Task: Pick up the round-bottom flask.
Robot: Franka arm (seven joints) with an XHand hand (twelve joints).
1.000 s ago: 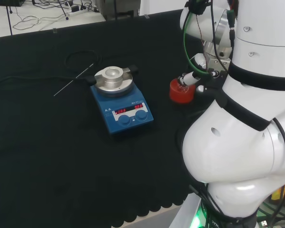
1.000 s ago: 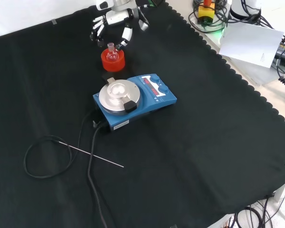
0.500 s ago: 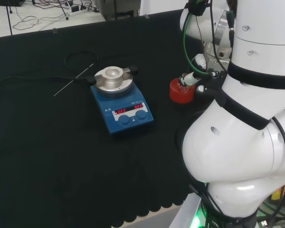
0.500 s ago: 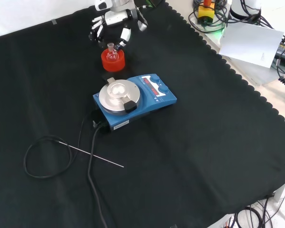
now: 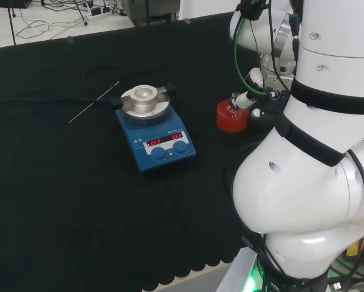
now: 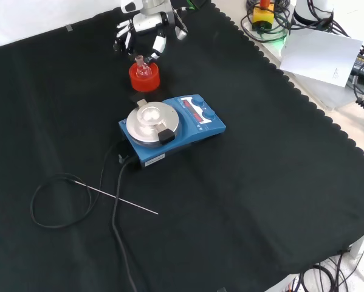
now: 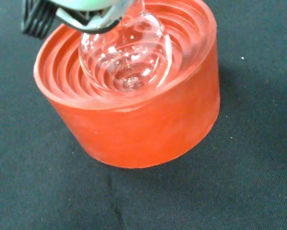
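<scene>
A black cloth covered the desk [image 6: 273,182], scalloped along its near edge in the head view. The white arm [image 5: 315,152] rose in bulky links at the right of that view. Near the middle of the cloth sat a blue magnetic stirrer [image 6: 172,129] with a round metal top plate [image 6: 149,119] and red lit displays [image 5: 164,139] facing the head camera; a black cable [image 6: 72,201] ran from it in a loop across the cloth, with a thin metal rod [image 6: 118,199] lying over the loop. Just behind the stirrer in the front view, and to its right in the head view, stood a red ribbed ring stand [image 6: 143,76]. The black and white hand [image 6: 146,30] hung directly above that stand, its fingers [image 6: 157,47] spread and curving downward around the glass neck; whether they touched the glass could not be told. The clear round-bottom flask [image 7: 125,53] sat with its bulb in the stand's ribbed hollow, neck [image 6: 140,60] pointing up between the fingers, and in the wrist view the bulb appeared seated against the red ridges
</scene>
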